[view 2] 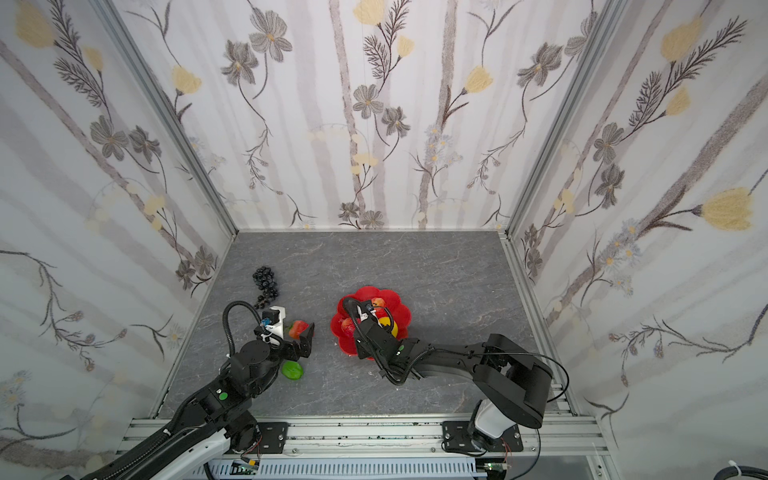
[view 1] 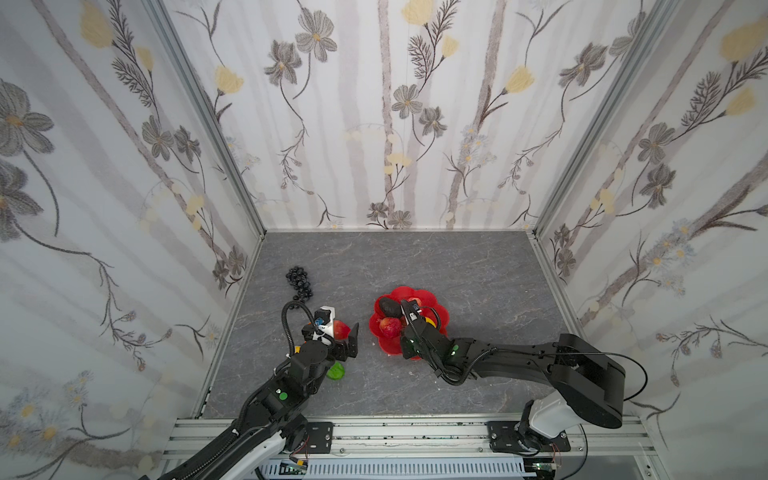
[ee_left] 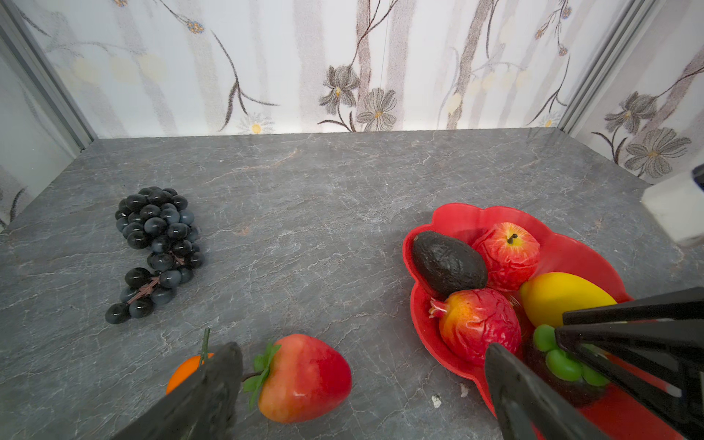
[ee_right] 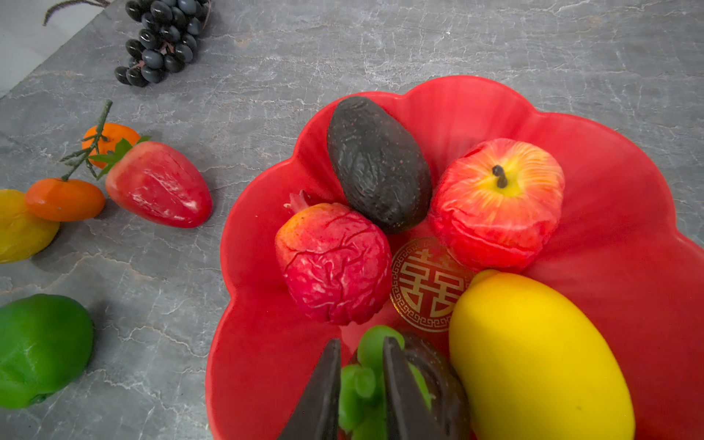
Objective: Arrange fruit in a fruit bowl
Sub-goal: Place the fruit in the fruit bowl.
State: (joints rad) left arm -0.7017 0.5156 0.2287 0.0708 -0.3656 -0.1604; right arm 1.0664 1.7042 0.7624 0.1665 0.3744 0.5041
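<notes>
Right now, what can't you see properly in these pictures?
- Dark green-topped fruit: right wrist view, mostly behind the right claw; gripped or not, unclear.
- Orange: left wrist view, half behind the left claw.
- Yellow fruit: right wrist view, cut off by the edge.
- Fruit bowl: both top views, partly under the right arm.

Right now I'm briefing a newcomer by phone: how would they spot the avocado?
Find the red scalloped bowl on the grey table. The avocado lies inside, on the side nearest the black grapes. Unlike the apple beside it, it is dark, wrinkled and egg-shaped.
</notes>
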